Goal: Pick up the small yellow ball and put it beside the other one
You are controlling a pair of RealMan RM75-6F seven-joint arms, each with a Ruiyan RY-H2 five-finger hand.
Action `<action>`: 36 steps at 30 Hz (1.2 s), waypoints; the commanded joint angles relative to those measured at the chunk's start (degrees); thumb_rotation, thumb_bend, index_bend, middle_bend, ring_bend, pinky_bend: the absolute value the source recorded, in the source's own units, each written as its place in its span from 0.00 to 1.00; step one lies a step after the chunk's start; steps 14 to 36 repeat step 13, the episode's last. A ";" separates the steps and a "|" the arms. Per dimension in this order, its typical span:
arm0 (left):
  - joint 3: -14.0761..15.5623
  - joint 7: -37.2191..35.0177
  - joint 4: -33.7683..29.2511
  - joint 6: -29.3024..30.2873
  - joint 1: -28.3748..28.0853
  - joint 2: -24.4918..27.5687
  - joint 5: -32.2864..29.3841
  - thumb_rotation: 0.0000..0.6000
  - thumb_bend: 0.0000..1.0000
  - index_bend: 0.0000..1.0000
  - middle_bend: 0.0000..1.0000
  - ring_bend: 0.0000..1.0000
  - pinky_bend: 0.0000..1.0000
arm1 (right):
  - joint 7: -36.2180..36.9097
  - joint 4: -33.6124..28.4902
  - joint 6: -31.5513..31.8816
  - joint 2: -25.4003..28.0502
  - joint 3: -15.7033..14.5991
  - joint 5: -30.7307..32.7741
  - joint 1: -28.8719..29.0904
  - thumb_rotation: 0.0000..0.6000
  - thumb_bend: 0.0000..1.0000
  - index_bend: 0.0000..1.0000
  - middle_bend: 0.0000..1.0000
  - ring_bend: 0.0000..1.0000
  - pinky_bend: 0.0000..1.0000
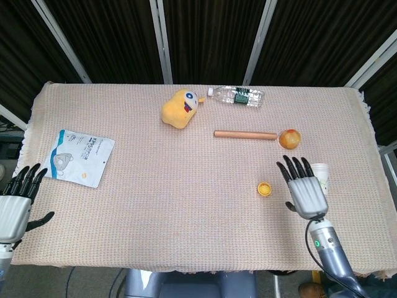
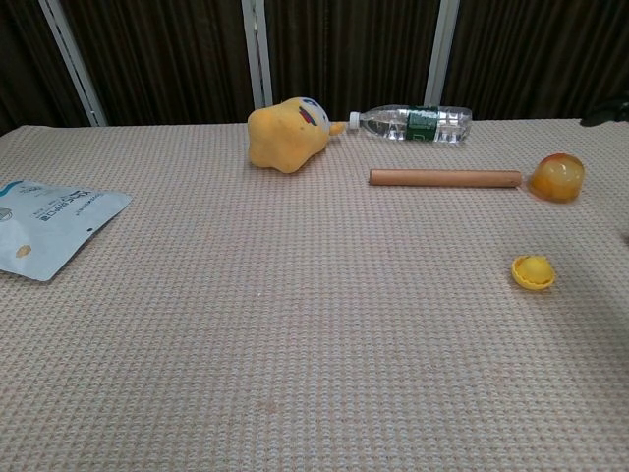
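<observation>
Only the head view shows the whole right hand [image 1: 306, 191], spread beside the small yellow ball [image 1: 265, 189].

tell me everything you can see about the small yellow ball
The small yellow ball is bright yellow, smooth and plastic-looking, and seems shallow and cup-like with a raised rim rather than a clean sphere. It lies on the woven tan tablecloth near the right side, on its own. Nothing touches it: the right hand hangs to its right with fingers spread, holding nothing. The bigger orange ball lies farther back.

Little legible text: large print on white pouch [image 1: 80, 157], far-left, seems to read "KN95"; bottle [image 1: 239, 96] label, far centre, unreadable.
</observation>
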 commanded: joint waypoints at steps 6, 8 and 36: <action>0.14 0.01 -0.03 -0.27 -0.18 0.12 0.25 1.00 0.00 0.00 0.00 0.00 0.18 | 6.78 -1.79 10.84 10.12 -5.75 -9.87 -9.73 1.00 0.00 0.05 0.00 0.00 0.00; 0.14 0.22 -0.05 -0.44 -0.24 0.12 0.16 1.00 0.00 0.00 0.00 0.00 0.18 | 8.33 0.60 12.72 9.71 -6.14 -10.44 -11.52 1.00 0.00 0.04 0.00 0.00 0.00; 0.04 0.53 -0.67 -0.76 -0.40 0.34 -0.10 1.00 0.00 0.00 0.00 0.00 0.18 | 11.51 7.78 15.22 6.88 -5.85 -10.48 -14.23 1.00 0.00 0.03 0.00 0.00 0.00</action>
